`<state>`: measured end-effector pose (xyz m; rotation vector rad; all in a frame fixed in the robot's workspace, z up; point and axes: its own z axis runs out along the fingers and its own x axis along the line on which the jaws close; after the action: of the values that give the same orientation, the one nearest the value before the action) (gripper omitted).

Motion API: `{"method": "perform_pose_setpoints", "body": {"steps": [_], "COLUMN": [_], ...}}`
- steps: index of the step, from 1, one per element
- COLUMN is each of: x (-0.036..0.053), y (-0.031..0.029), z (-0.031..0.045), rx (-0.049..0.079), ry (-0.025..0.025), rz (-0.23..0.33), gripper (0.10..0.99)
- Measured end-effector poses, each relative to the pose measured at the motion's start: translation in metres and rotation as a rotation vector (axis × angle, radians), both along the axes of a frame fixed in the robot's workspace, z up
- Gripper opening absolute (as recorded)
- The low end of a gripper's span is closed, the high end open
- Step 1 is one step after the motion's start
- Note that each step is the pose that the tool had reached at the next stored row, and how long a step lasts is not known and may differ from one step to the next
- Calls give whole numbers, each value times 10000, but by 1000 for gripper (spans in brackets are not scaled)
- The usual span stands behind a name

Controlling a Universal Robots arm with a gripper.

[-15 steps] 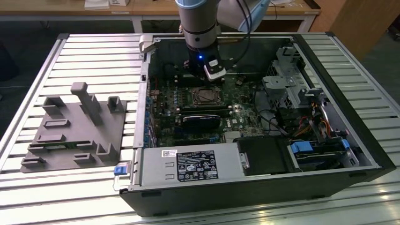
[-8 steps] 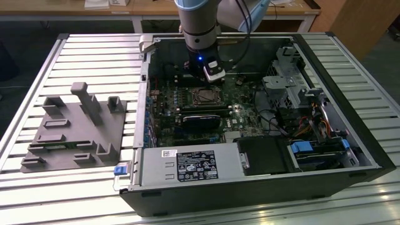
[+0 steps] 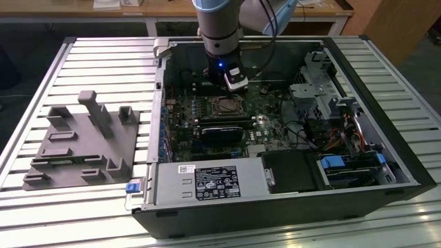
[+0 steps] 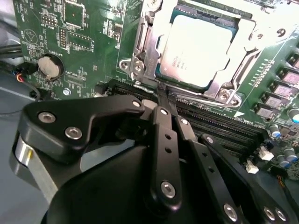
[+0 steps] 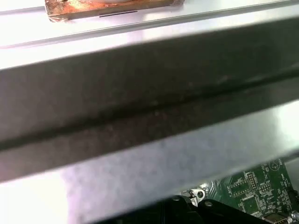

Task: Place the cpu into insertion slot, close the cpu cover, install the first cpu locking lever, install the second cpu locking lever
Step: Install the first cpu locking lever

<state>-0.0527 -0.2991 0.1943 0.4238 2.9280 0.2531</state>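
In the second wrist view the cpu [image 4: 196,46] lies flat in the insertion slot [image 4: 140,65], its silver top showing through the window of the cpu cover [image 4: 145,42], which is down over it. My gripper [image 4: 161,93] is shut, its black fingertips pressed together right at the socket's near edge, beside a thin metal lever rod [image 4: 196,99]; nothing shows between them. The exterior view has the gripper [image 3: 233,89] low inside the computer case, just behind the socket [image 3: 226,107].
A labelled grey power-supply box [image 3: 206,183] sits at the case front. Drive bays and cables [image 3: 331,119] crowd the exterior view's right. A grey fixture block [image 3: 82,144] stands on the table at the left. Memory slots [image 4: 219,123] and a coin battery [image 4: 50,66] flank the socket.
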Motion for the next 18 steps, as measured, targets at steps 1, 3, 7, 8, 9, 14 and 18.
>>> {"method": "perform_pose_setpoints", "body": {"steps": [1, 3, 7, 8, 9, 14, 18], "x": [0, 1, 0, 0, 0, 0, 1], "y": [0, 1, 1, 1, 1, 5, 16], "z": [10, 35, 104, 120, 127, 127, 124], "rx": [0, 4, 4, 3, 3, 2, 3], "ry": [-1, -3, -3, -2, -2, -1, -1], "rz": [0, 0, 0, 0, 0, -39, -68], "gripper": [106, 106, 106, 106, 106, 106, 106]}}
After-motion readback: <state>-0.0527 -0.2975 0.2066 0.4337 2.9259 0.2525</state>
